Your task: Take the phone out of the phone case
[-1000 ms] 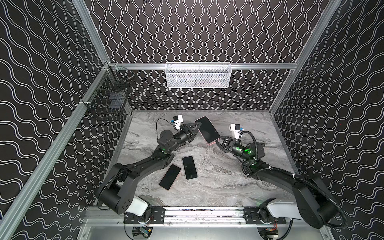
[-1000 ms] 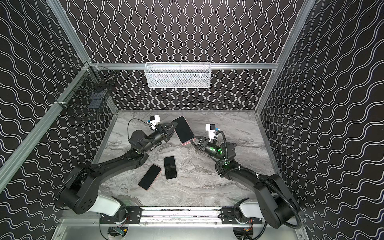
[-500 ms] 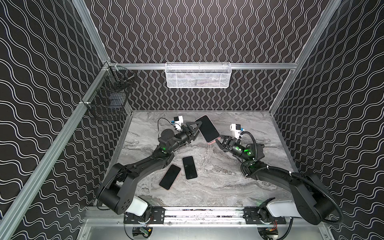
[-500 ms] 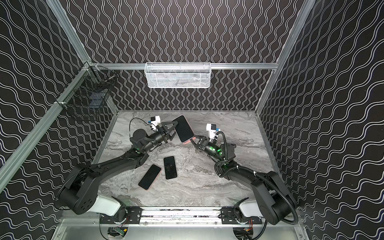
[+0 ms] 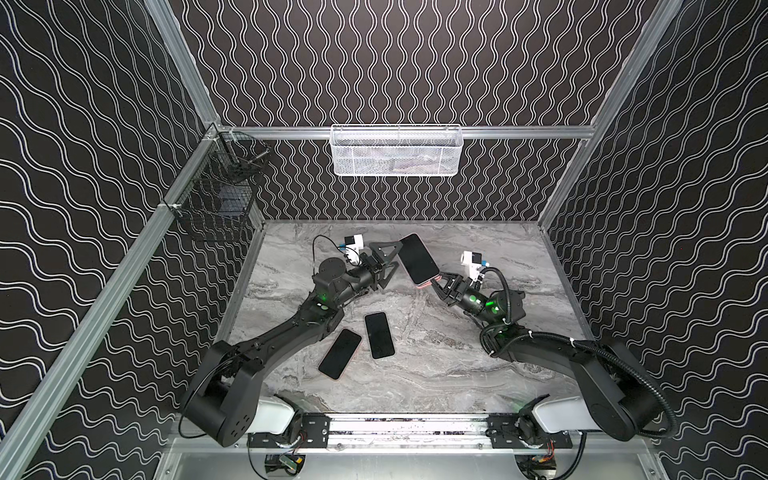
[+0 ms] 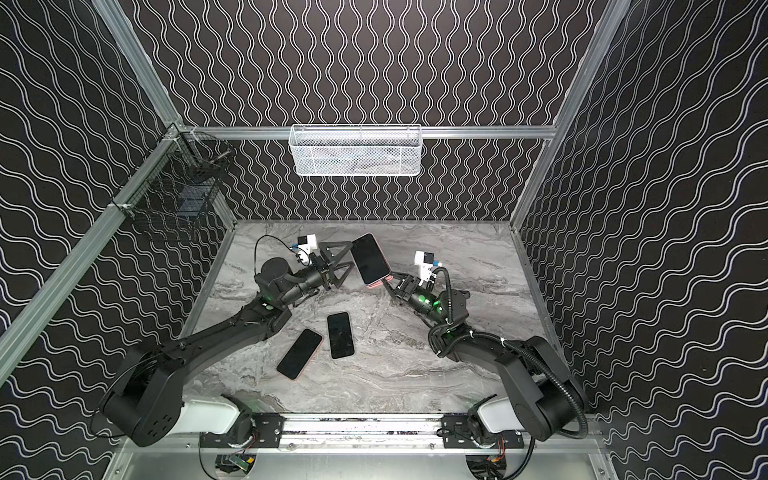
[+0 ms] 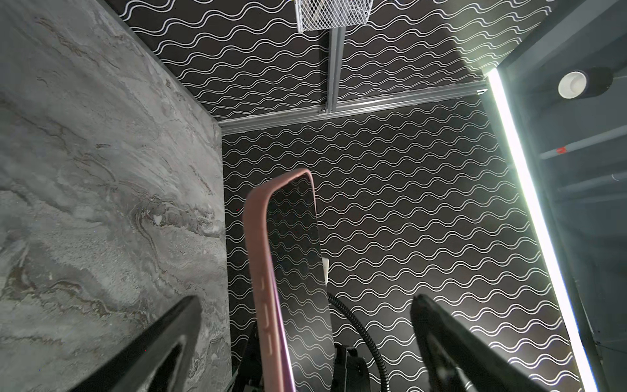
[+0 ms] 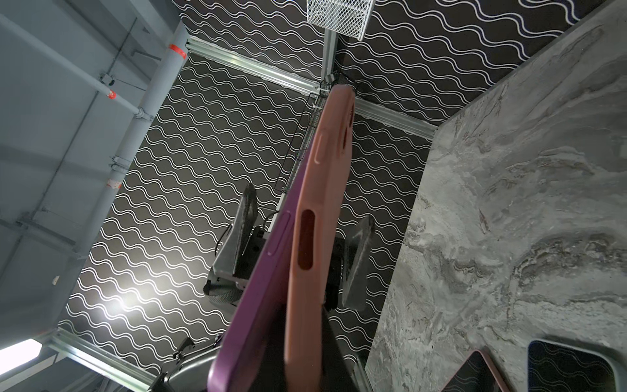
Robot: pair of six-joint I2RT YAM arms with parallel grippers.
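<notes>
The right claw (image 5: 434,282) was clamped on the lower end of the pink phone case (image 8: 325,190), holding the purple phone (image 5: 417,257) tilted in the air over the far middle of the tabletop (image 5: 457,365). The left claw (image 5: 397,257) gaped wide, jaws astride the phone's upper edge and touching nothing. The phone looked light, stiff and slick-glassed, likely breakable. The case seemed pliant, best peeled at a corner rim. Two spare phones (image 5: 379,335) lay flat toward the front edge. A white basket (image 5: 397,149) and a black basket (image 5: 216,195) hung on the patterned walls.

Purple phone (image 8: 258,305) partly in pink case (image 8: 325,190)
</notes>
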